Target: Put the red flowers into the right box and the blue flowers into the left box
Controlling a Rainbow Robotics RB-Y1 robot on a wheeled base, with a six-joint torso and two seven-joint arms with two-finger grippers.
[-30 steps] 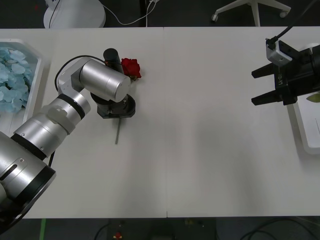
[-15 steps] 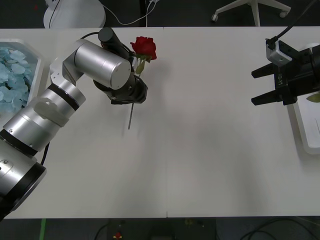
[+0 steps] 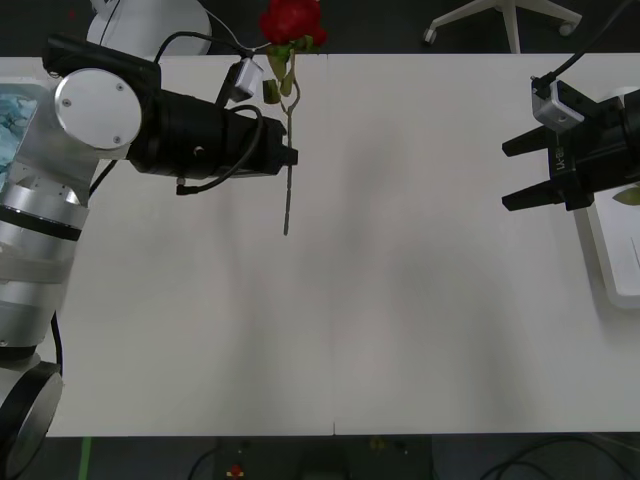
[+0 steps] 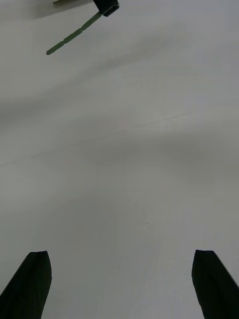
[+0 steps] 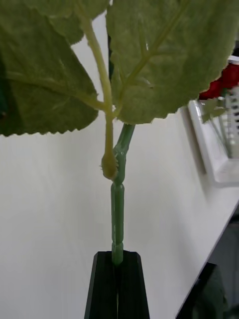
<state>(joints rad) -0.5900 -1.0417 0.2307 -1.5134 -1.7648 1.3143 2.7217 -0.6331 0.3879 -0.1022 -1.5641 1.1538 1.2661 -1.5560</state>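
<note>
My left gripper (image 3: 290,157) is shut on the thin green stem of a red flower (image 3: 292,20) and holds it in the air over the far left of the table. The bloom is up and the stem end (image 3: 286,230) hangs down. In the left wrist view the black fingers (image 5: 117,284) pinch the stem (image 5: 117,214) under large green leaves (image 5: 149,60). My right gripper (image 3: 512,172) hovers open near the right box (image 3: 600,250); its fingers (image 4: 30,284) stand wide apart. Another red flower (image 5: 224,82) lies in the right box (image 5: 206,149). The blue flowers (image 3: 12,105) lie in the left box, mostly hidden behind my left arm.
The white table (image 3: 400,320) lies bare between the two arms. In the right wrist view the held stem (image 4: 69,37) and the left gripper's tip (image 4: 106,7) show far off. Chair bases and cables stand on the dark floor beyond the table's far edge.
My left gripper has lifted the red flower off the table, raised it and turned it upright, moving a little to the right. The right arm has stayed still.
</note>
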